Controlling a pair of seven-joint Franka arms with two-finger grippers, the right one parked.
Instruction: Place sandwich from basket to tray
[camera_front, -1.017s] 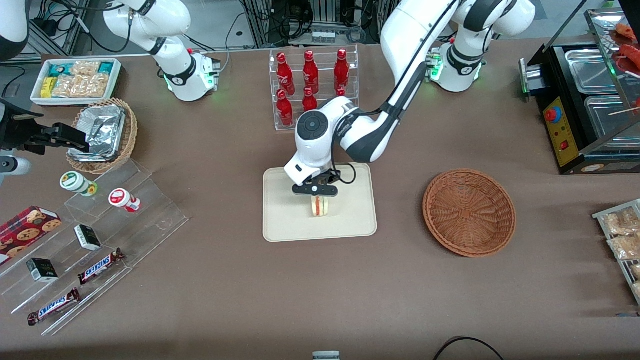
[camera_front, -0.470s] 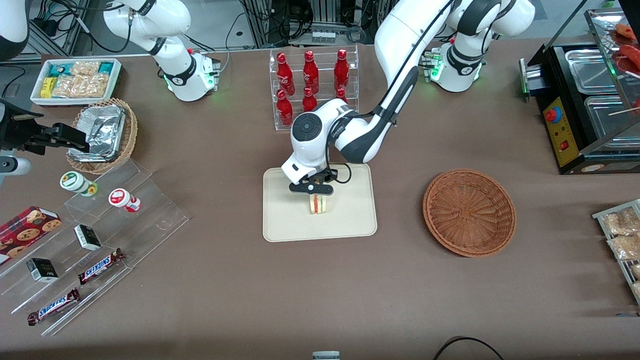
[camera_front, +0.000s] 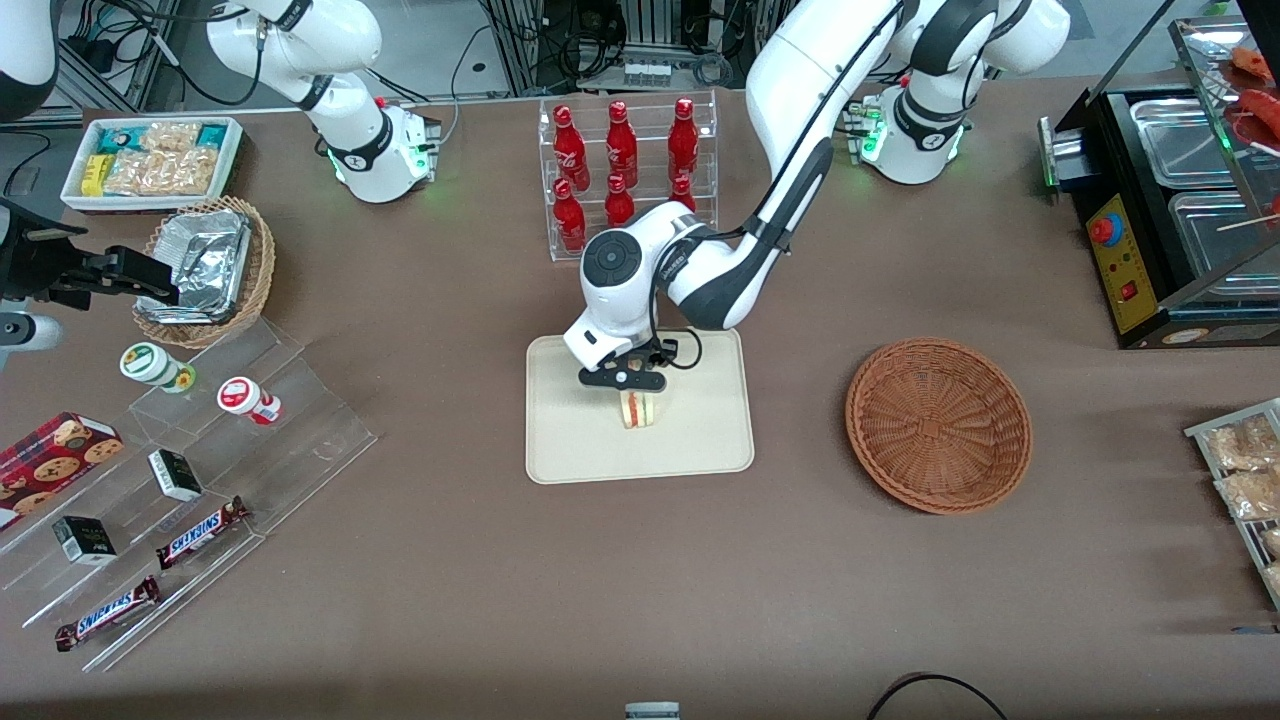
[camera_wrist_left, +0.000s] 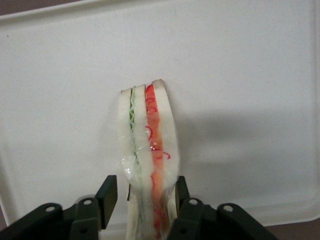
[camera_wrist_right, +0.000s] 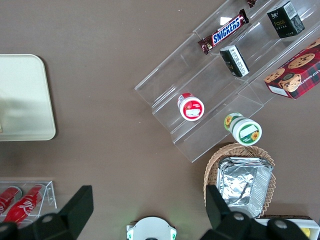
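Note:
The sandwich (camera_front: 638, 409), a white wedge with red and green filling, stands on edge on the cream tray (camera_front: 570, 440) near its middle. It also shows in the left wrist view (camera_wrist_left: 147, 145), resting on the tray (camera_wrist_left: 240, 75). My left gripper (camera_front: 635, 396) is right over it, still above the tray. The gripper (camera_wrist_left: 146, 187) is open with one finger on each side of the sandwich. One finger (camera_wrist_left: 107, 192) stands a small gap off the bread, and the other is at the bread's edge. The reddish-brown basket (camera_front: 938, 425) sits empty toward the working arm's end.
A clear rack of red bottles (camera_front: 625, 170) stands farther from the camera than the tray. A tan basket of foil packets (camera_front: 205, 268), a white snack bin (camera_front: 150, 160) and clear steps with snacks (camera_front: 180, 480) lie toward the parked arm's end. A black food warmer (camera_front: 1170, 200) stands at the working arm's end.
The gripper and sandwich shifted slightly toward the parked arm's end and farther from the camera over the tray, then nearly stopped.

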